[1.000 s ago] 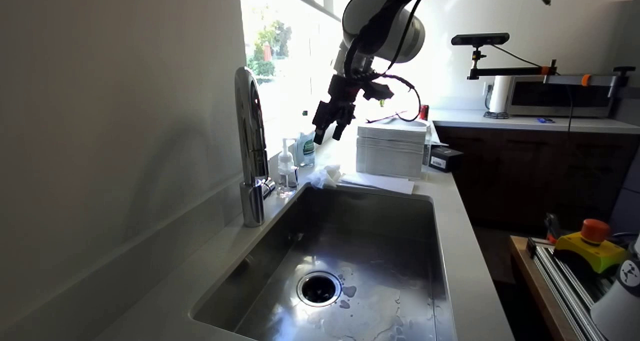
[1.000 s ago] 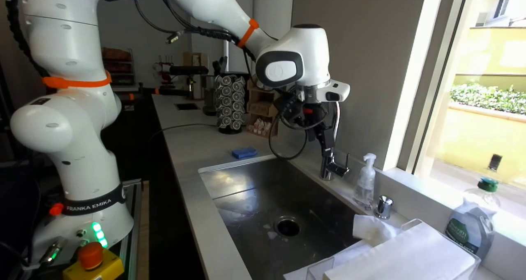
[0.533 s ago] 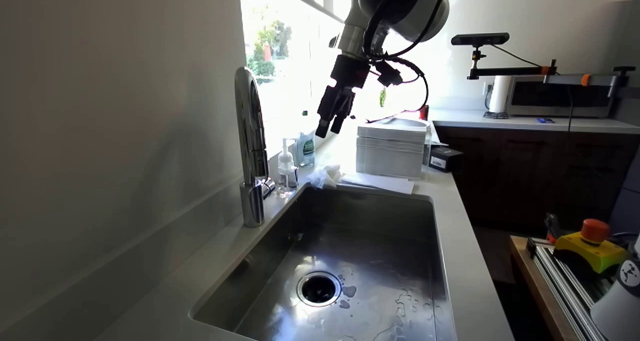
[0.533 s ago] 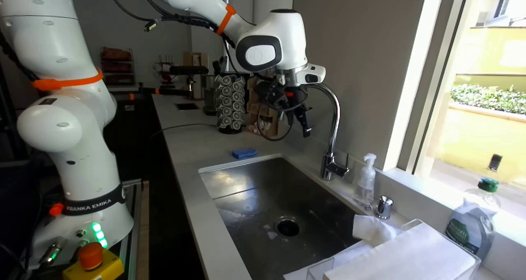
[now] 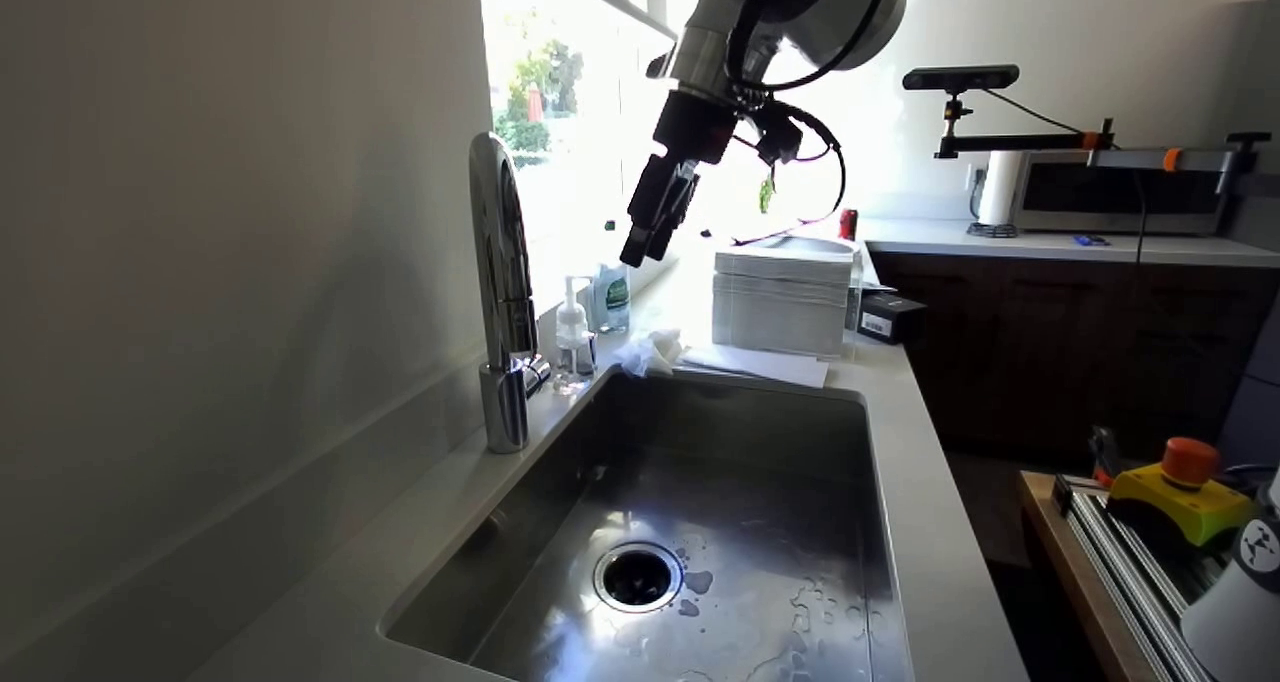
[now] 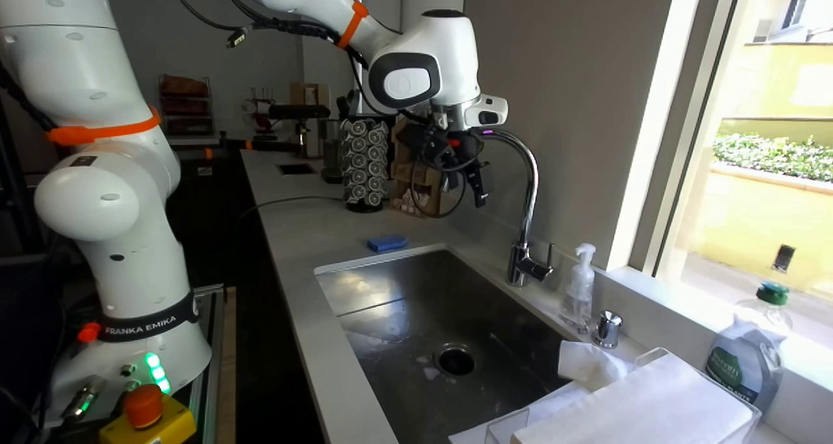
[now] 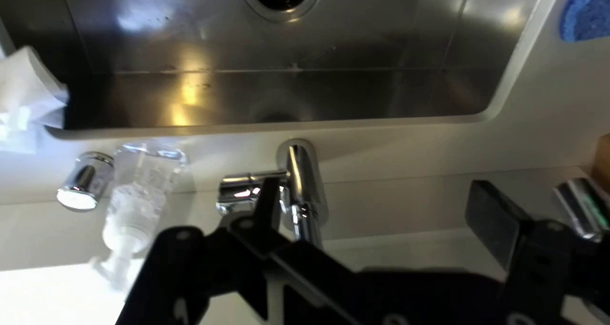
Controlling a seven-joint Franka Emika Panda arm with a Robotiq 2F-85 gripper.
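Tool [image 7: 374,196], count 1: spread wide, both fingers [image 7: 498,225] seen in the wrist view; tilted, tips downward, above the table [image 6: 306,235].

Faucet [image 5: 505,292], count 1: nearest thing to the tool, upright at the sink's back edge. Its foot shows through the gap between the fingers, farther off than they are; in an exterior view tool and faucet stand apart. One handle [image 6: 540,271]. One chrome piece [image 7: 581,208] at the wrist view's right edge; cannot tell whether it is the spout's end.

Sink's back edge: 1 pump bottle [image 6: 578,294], upright; 1 chrome knob [image 6: 607,330] just beside it.

Sink [image 5: 760,522], count 1: 1 drain [image 5: 638,577], several water patches on the floor.

Sink ends: 1 blue sponge [image 6: 387,243] near the rim at one; 1 crumpled paper [image 6: 589,362] at a corner of the other.

Farther: 1 paper stack [image 5: 782,302], 1 green-capped bottle [image 6: 742,366], 1 black box [image 5: 890,317], 1 pod rack [image 6: 364,164].

Farthest: 1 paper roll [image 5: 1000,190], 1 microwave [image 5: 1120,194].
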